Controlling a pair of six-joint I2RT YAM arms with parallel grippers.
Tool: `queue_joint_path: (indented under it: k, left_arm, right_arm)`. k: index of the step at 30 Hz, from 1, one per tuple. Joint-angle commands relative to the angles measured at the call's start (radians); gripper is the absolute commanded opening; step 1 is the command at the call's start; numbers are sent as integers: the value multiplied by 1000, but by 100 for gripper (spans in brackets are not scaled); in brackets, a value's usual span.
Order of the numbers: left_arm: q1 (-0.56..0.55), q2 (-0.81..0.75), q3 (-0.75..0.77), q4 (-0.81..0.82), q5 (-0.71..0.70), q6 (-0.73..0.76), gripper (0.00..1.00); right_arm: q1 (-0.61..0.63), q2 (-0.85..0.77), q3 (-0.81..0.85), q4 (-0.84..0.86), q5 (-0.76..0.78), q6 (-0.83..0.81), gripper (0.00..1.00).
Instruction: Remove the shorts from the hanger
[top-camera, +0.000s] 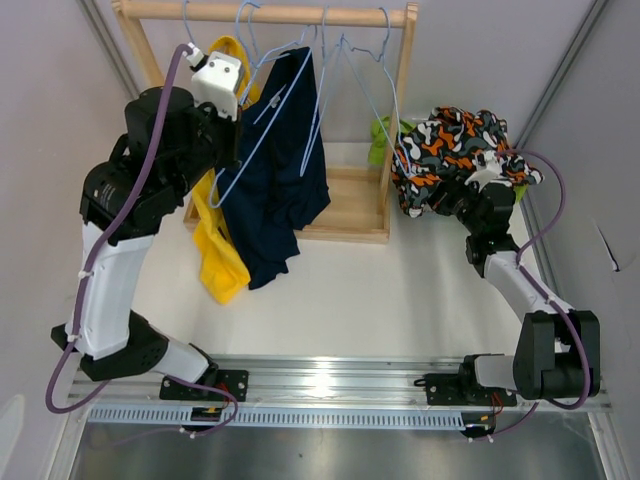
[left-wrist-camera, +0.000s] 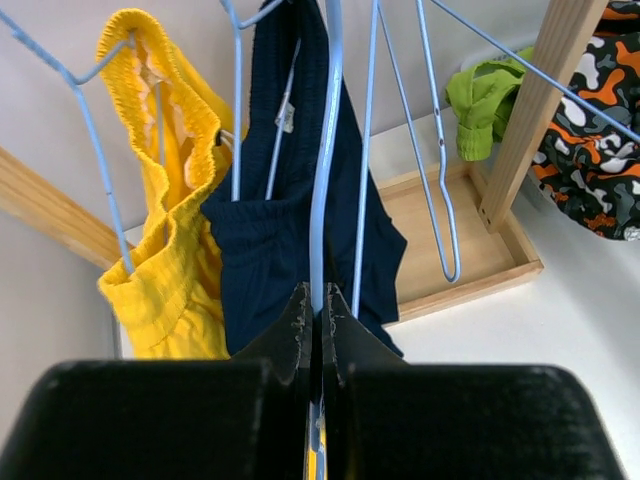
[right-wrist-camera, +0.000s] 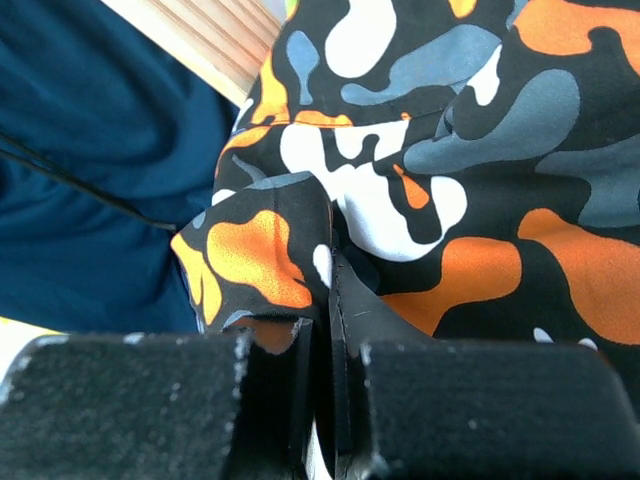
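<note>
The wooden rack (top-camera: 265, 12) stands at the back of the desk (top-camera: 400, 300), strung with blue wire hangers. The navy shorts (top-camera: 285, 190) are the biggest piece, hanging from the rail beside the yellow shorts (top-camera: 218, 250), which droop low on the left. Both look light, limp and free to slide along wire, so a pinch at the thicker waistband should hold better than one at a loose leg.

The patterned shorts (top-camera: 455, 150) are bunched up to the right of the rack, off any hanger. The right tool (right-wrist-camera: 325, 330) is pressed together on a fold of their thin cloth. The lime green shorts (top-camera: 385, 135) sit crumpled by the right post, touched by neither tool.

The left tool (left-wrist-camera: 312, 310) is clamped on one thin hanger (left-wrist-camera: 325, 150), whose wire runs up across the navy shorts just ahead of its tips. The wire is springy and likely to swing when tugged.
</note>
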Motion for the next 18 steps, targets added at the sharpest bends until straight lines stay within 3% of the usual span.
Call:
queue_joint_path:
  k: [1, 6, 18]
  left_arm:
    - [3, 22, -42, 78, 42, -26, 0]
    - [3, 87, -93, 127, 63, -46, 0]
    - [57, 312, 150, 207, 33, -108, 0]
  right_arm:
    - [5, -41, -17, 23, 13, -24, 5]
    - [7, -50, -46, 34, 11, -23, 5]
    - [5, -104, -109, 35, -13, -39, 4]
